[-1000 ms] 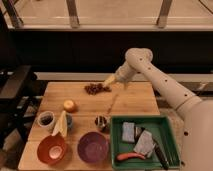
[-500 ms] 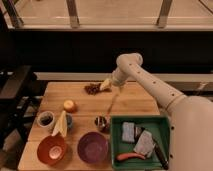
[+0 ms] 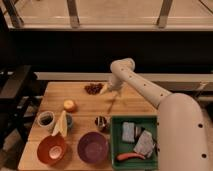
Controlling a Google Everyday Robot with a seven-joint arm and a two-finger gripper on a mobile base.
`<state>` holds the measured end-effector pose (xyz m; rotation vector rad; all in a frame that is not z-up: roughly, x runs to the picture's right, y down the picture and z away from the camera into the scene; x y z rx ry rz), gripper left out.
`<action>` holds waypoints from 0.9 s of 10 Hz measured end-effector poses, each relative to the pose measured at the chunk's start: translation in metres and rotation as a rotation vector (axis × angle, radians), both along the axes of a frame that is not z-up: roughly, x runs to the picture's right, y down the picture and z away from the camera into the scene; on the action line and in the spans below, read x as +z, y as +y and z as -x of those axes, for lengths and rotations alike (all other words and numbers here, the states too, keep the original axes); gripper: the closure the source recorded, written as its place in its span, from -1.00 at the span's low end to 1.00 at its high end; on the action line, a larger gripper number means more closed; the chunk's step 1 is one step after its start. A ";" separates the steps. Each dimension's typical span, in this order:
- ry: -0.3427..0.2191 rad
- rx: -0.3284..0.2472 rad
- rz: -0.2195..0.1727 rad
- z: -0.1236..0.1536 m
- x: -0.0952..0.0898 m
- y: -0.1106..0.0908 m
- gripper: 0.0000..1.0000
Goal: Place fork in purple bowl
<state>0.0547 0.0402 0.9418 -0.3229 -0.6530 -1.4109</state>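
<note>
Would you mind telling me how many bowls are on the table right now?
2. The purple bowl sits at the near edge of the table, about centre; the orange-red bowl is just left of it. None looks hidden. The gripper is over the far side.

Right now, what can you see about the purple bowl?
The round, shallow, dull purple bowl stands upright on the wooden table near its front edge, looking smooth and empty. An orange-red bowl sits on one side, a green tray on the other; whether they touch it is unclear. The robot's gripper hovers far behind it, over the table's back part.
</note>
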 end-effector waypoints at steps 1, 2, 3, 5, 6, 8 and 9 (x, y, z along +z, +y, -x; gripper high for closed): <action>0.004 0.010 0.011 -0.002 0.005 0.003 -0.54; 0.011 0.028 0.025 -0.007 0.011 0.006 -0.54; 0.011 0.033 0.034 -0.008 0.016 0.008 -0.54; 0.005 0.035 0.045 -0.007 0.025 0.010 -0.54; -0.001 0.034 0.052 -0.005 0.031 0.010 -0.54; -0.022 0.036 0.069 0.006 0.040 0.011 -0.52; -0.022 0.030 0.070 0.007 0.040 0.012 -0.42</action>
